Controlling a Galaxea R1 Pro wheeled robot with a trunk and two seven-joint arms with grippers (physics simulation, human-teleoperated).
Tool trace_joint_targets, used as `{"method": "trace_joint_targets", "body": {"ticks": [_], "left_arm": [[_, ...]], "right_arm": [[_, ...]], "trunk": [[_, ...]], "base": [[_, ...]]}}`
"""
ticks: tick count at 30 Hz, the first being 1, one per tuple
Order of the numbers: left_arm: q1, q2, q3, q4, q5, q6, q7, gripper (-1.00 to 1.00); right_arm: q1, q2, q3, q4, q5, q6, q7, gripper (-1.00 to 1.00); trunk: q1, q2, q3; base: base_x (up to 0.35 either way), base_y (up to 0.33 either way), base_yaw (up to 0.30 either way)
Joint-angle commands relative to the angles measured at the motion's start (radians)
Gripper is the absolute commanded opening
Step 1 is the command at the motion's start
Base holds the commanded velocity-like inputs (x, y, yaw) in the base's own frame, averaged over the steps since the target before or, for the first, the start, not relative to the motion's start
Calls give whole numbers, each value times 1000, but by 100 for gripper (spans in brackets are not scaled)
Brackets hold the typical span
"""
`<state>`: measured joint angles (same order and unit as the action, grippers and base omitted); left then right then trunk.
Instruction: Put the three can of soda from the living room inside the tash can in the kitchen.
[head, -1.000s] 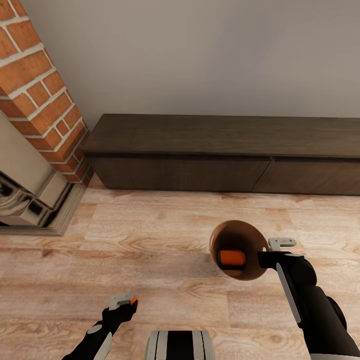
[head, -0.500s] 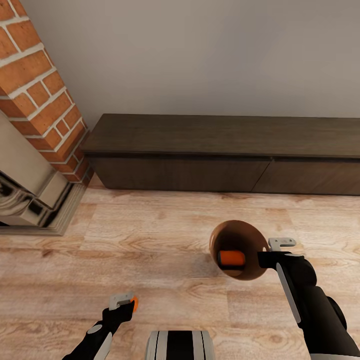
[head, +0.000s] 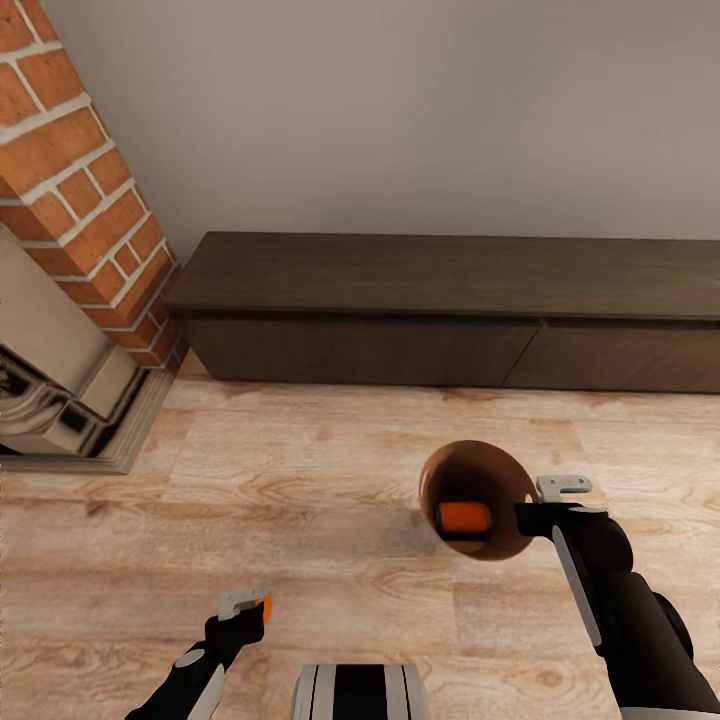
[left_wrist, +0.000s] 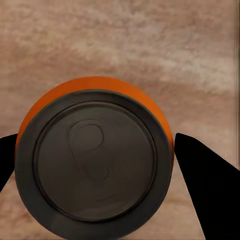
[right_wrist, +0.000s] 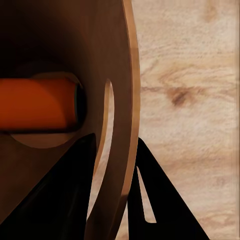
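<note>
Orange soda can (left_wrist: 95, 157) sits clamped in the left gripper (head: 245, 607) for transport, while the right gripper (head: 545, 503) pinches the trash can (head: 500, 545) rim, carrying another orange can (head: 464, 516) inside.

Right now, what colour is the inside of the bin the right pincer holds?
Glossy dark brown inside the bin, clearest in the right wrist view; the right pincer grips its rim.

Open wood floor (head: 300, 480) ahead; low dark cabinet (head: 450, 305) and brick fireplace (head: 70, 200) beyond.
</note>
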<state>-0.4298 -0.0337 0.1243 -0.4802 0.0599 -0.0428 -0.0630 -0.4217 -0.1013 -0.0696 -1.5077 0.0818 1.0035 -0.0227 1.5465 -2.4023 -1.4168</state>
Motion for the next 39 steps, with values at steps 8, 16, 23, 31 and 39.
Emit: {"method": "trace_joint_targets", "body": {"ticks": [8,16,23,31,39], "left_arm": [[0,0,0,0,-2,0,0,-100],[0,0,-1,0,-2,0,0,-100],[0,0,-1,0,-2,0,0,-100],[0,0,-2,0,-2,1,0,-100],[0,0,-2,0,-2,1,0,-100]], "right_arm": [[0,0,1,0,-8,0,3,-100],[0,0,2,0,-8,0,3,-100],[0,1,2,0,-8,0,3,-100],[0,2,2,0,-8,0,3,-100],[1,2,4,0,-8,0,3,-100]], "trunk": [[-31,56,25],[-62,112,50],[-88,161,73],[-119,217,107],[-150,273,145]], "base": [[0,0,0],[0,0,0],[0,0,0],[0,0,0],[0,0,0]]}}
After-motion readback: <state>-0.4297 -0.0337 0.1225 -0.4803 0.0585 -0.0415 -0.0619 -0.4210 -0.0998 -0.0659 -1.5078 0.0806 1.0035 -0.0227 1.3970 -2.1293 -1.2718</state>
